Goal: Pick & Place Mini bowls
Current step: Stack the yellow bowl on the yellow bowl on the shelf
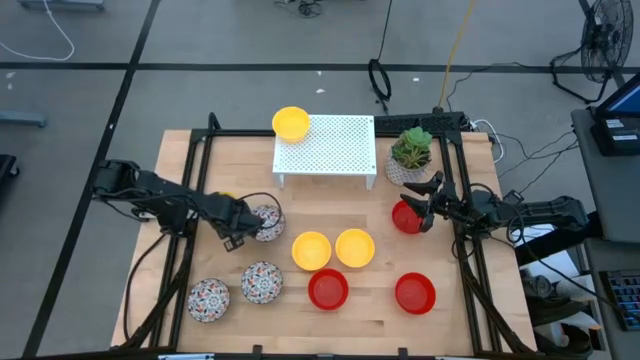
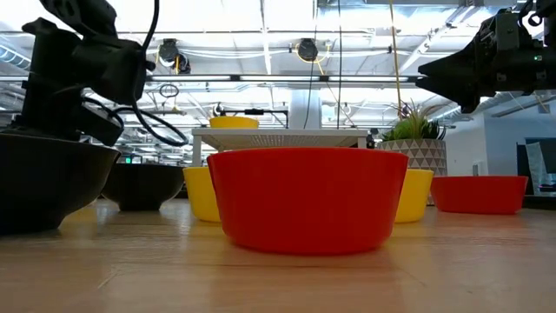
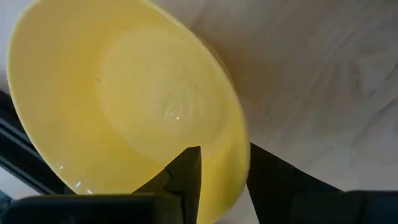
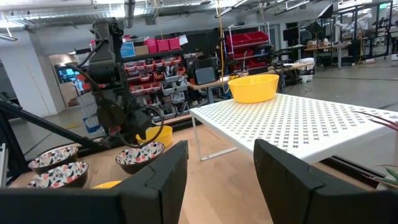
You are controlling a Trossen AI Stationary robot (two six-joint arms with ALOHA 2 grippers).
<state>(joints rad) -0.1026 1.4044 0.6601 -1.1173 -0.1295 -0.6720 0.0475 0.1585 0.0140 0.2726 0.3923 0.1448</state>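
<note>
My left gripper (image 1: 236,222) (image 3: 224,155) is closing on a yellow bowl (image 3: 124,93). Only a sliver of that bowl (image 1: 228,197) peeks out from under the arm in the high view. It is beside a mosaic bowl (image 1: 265,222). My right gripper (image 1: 428,200) (image 4: 221,155) is open and raised over a red bowl (image 1: 405,218) near the table's right edge. Another yellow bowl (image 1: 291,123) sits on the white rack (image 1: 330,150). On the table stand two other yellow bowls (image 1: 311,250) (image 1: 354,247), three red bowls (image 1: 328,289) (image 1: 415,293) and three mosaic bowls (image 1: 261,282) (image 1: 208,298). My left gripper is about to grip the yellow bowl by its rim (image 3: 239,168), with one finger (image 3: 186,180) inside the hollow and the other (image 3: 280,186) outside the wall. The bowl is upright below the gripper (image 4: 154,134). Whether its lower side touches the table, I cannot tell.
The white perforated rack stands at the far middle, and a potted green plant (image 1: 411,150) stands to its right, just beyond my right gripper. Dark frame rails (image 1: 195,180) run along both sides of the table. Bare wood (image 1: 330,205) lies between the rack and the middle bowls.
</note>
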